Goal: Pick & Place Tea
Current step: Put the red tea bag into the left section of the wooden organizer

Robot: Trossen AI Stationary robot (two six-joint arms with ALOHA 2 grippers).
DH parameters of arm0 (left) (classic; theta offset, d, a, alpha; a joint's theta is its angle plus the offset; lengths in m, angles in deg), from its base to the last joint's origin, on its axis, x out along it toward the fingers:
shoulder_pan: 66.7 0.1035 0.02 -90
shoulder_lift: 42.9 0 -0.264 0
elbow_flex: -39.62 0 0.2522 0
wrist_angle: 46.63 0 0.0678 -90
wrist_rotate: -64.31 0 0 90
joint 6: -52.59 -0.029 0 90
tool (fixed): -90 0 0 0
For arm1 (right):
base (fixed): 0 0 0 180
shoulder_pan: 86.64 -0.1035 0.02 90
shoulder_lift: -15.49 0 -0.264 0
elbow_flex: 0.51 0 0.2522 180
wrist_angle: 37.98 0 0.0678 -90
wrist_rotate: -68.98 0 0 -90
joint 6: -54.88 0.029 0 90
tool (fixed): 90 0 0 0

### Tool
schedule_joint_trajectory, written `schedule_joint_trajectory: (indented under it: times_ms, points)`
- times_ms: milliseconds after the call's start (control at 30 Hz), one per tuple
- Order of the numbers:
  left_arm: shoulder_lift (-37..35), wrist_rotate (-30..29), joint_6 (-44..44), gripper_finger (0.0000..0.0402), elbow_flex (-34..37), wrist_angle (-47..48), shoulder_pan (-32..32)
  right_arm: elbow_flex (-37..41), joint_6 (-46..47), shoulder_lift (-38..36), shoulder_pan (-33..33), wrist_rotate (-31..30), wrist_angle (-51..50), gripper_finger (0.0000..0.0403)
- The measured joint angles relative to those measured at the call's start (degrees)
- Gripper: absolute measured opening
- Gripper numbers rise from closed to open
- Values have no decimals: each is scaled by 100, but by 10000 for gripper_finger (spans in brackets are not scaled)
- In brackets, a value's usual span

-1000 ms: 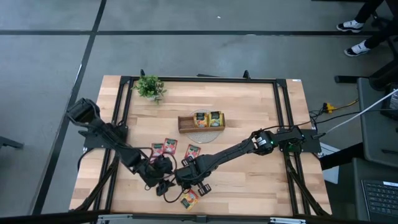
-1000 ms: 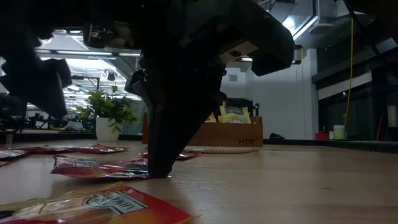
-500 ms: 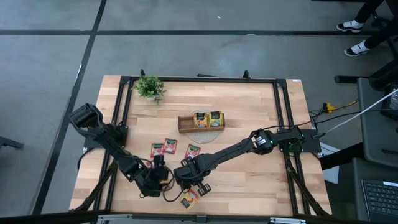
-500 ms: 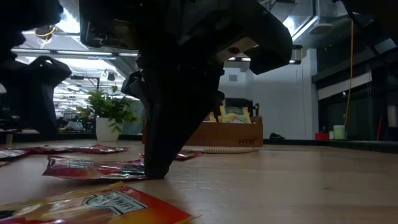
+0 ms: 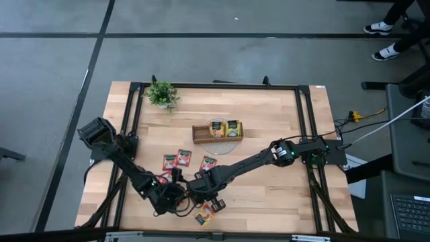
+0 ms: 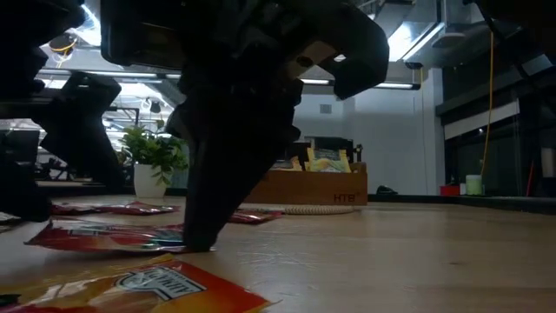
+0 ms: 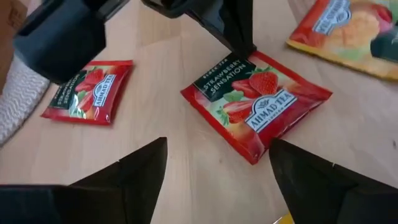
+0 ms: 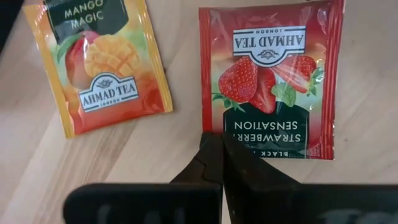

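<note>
Nearest the counter's front edge lies an orange sachet [image 5: 204, 215] whose label reads "MANGO MAGIC" over "AHMAD TEA LONDON" [image 8: 102, 62]; in the low view [image 6: 130, 291] it fills the foreground, flat on the wood.

Just behind it, both arms meet over a red sachet [image 8: 270, 78] printed "AHMAD TEA LONDON" and "STRAWBERRY SENSATION", with "BLACK TEA" partly legible. The right gripper [image 8: 217, 144] has its fingers pressed together, gripping nothing, their tip resting on the sachet's dark label edge and pinning it to the counter [image 5: 269, 195]. In the left wrist view the same sachet [image 7: 258, 106] lies flat with that closed tip [image 7: 239, 37] touching one edge. The left gripper [image 7: 217, 165] faces it with its fingers spread wide and empty, one on either side of the sachet's near corner, apart from it.

Farther toward the counter's middle, three more red strawberry sachets lie flat, two [image 5: 177, 160] to the left and one [image 5: 208, 163] just right of it; the one seen from the left wrist [image 7: 90, 93] has lettering too small to read.

Beyond them stands the wooden tray [image 5: 201, 132], holding upright yellow-green sachets [image 5: 225, 128]; its front shows letters I cannot read in the low view [image 6: 347, 198].

At the far left corner sits a potted plant [image 5: 162, 94].
</note>
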Motion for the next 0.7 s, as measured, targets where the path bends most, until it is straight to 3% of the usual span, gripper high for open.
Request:
schedule_joint_trajectory:
  times_ms: [700]
  points:
    - [342, 98, -1524, 264, -9, -432, -100, 2, 18, 7, 146, 96, 140, 0]
